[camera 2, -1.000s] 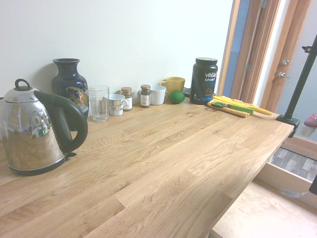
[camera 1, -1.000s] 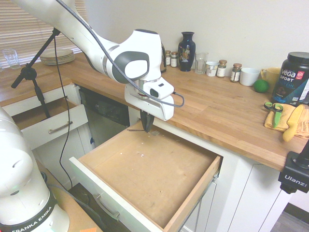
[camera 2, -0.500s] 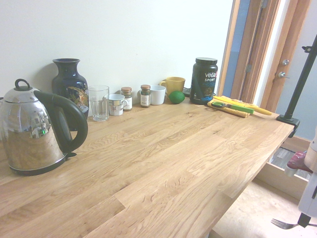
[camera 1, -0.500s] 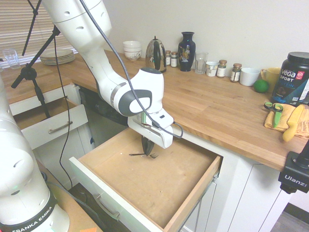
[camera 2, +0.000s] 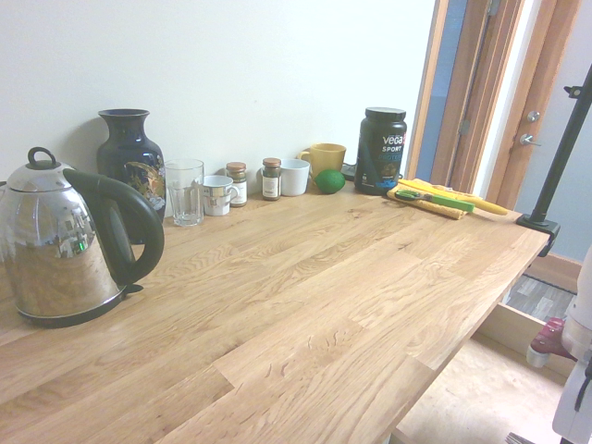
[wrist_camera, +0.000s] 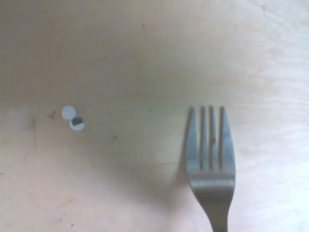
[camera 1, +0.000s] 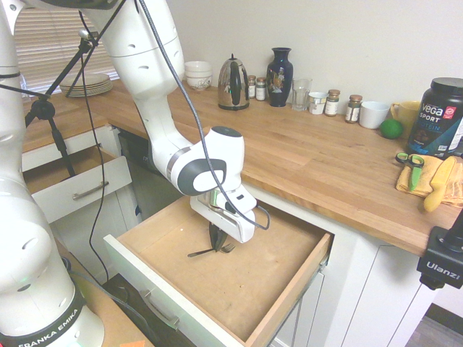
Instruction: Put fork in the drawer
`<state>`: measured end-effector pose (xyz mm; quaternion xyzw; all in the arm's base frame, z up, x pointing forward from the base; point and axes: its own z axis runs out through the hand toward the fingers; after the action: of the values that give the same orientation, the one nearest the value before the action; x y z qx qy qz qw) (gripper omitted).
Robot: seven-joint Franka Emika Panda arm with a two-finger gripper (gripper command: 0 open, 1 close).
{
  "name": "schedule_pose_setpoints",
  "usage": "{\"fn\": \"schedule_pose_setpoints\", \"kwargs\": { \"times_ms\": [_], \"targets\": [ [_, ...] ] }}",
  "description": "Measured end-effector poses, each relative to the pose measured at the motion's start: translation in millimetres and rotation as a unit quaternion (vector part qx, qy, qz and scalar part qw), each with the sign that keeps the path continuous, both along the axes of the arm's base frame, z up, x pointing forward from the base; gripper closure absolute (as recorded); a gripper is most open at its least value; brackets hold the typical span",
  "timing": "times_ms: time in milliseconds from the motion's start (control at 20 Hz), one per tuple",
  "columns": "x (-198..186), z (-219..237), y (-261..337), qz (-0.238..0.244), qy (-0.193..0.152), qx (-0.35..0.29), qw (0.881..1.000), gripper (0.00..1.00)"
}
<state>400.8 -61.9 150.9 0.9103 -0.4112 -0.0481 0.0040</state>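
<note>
Your arm reaches in from the left of the first exterior view, bends at the elbow and drops its hand inside the open drawer (camera 1: 249,282), with the gripper (camera 1: 217,247) pointing down. Its fingers are closed on the fork (camera 1: 202,253), gripping it partway along, so the handle sticks out to one side and the tines to the other. In the wrist view you see the tines over the wooden drawer bottom, near two small white discs (wrist_camera: 69,112). Watch the edge of the wooden countertop (camera 1: 318,170), which runs just beside the hand; the drawer's white front (camera 1: 163,307) lies on the other side. Your widest room is the bare drawer bottom toward the side wall farther from the arm's base. Compared with half a second ago, the hand and fork have shifted toward the drawer front and sit a little lower in the first exterior view.
</note>
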Motion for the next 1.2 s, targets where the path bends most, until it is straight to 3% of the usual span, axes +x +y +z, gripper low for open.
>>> {"fn": "schedule_pose_setpoints", "kwargs": {
  "times_ms": [150, 200, 1200],
  "targets": [
    [-0.3, -7.8, 0.6, -0.001, 0.007, 0.002, 1.000, 1.00],
    [-0.3, -9.4, 0.3, -0.003, 0.008, 0.002, 1.000, 0.00],
    [3.0, -2.1, 12.2, 0.011, -0.003, 0.002, 1.000, 0.00]
  ]
}}
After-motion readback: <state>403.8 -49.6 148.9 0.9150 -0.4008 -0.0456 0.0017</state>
